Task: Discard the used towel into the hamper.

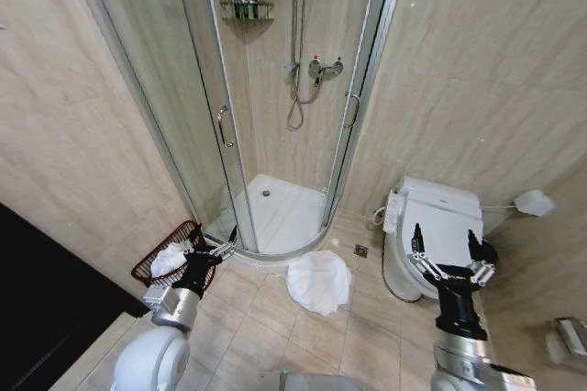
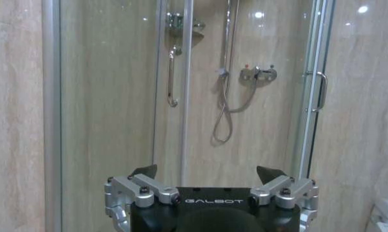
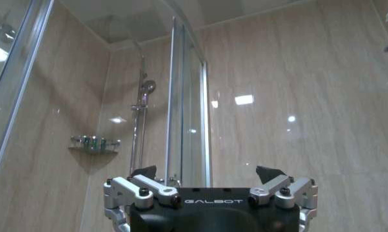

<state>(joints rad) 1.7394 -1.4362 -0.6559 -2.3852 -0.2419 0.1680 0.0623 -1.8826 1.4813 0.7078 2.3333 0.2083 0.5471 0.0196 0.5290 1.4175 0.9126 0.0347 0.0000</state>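
Shower stall (image 1: 275, 88) fills most of what we face; on the floor tiles before it a white towel (image 1: 318, 281) lies untouched, so we judge discarding not begun. We see the hamper (image 1: 147, 267) by the left wall, white cloth (image 1: 170, 258) already inside. Left end effector (image 1: 218, 246) hovers beside it, right end effector (image 1: 448, 253) near the toilet (image 1: 440, 217), both spread and empty.

Beige tiled floor (image 1: 275, 318), crumpled white towel (image 1: 318, 281), wire hamper (image 1: 158, 262), toilet (image 1: 431, 226)
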